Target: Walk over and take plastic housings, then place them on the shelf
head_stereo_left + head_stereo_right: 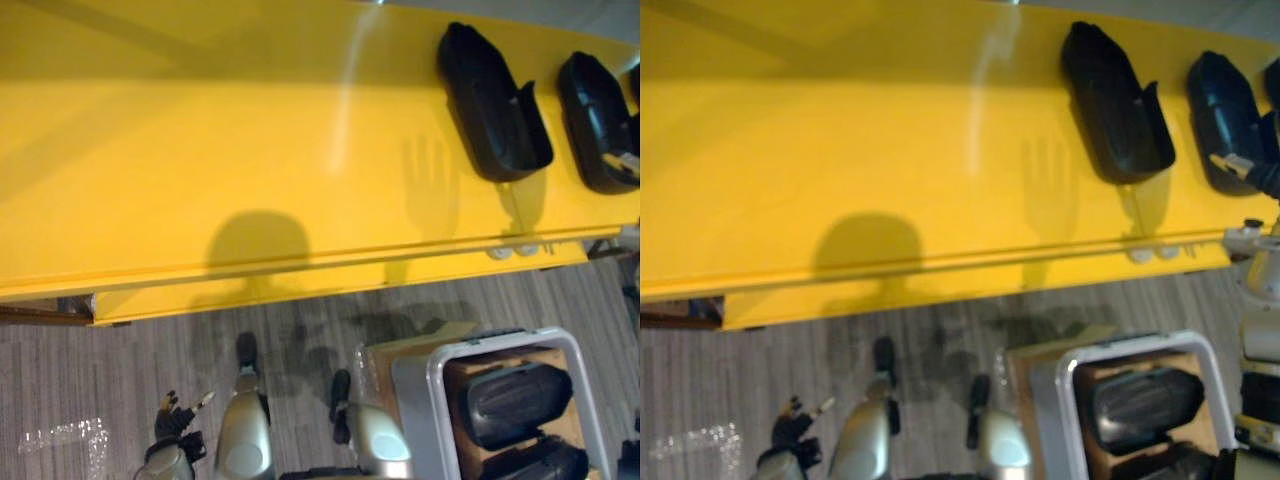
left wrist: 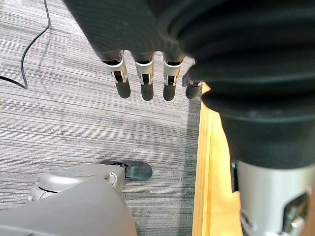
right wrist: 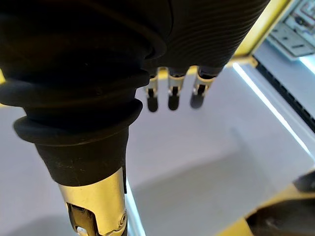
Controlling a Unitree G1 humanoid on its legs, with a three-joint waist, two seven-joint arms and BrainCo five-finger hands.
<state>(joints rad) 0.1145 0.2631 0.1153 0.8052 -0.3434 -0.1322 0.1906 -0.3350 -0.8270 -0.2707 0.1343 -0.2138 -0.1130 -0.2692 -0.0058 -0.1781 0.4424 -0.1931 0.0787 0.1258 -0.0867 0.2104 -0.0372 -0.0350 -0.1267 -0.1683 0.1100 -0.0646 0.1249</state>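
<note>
black housings (image 1: 493, 105) lying on yellow shelf (image 1: 200, 150)

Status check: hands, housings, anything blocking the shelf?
Left hand open, empty. Right hand open, empty. Three housings on shelf, more in bin. No obstruction seen.

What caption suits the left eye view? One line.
Black plastic housings lie on the yellow shelf; more sit in a grey bin.
</note>
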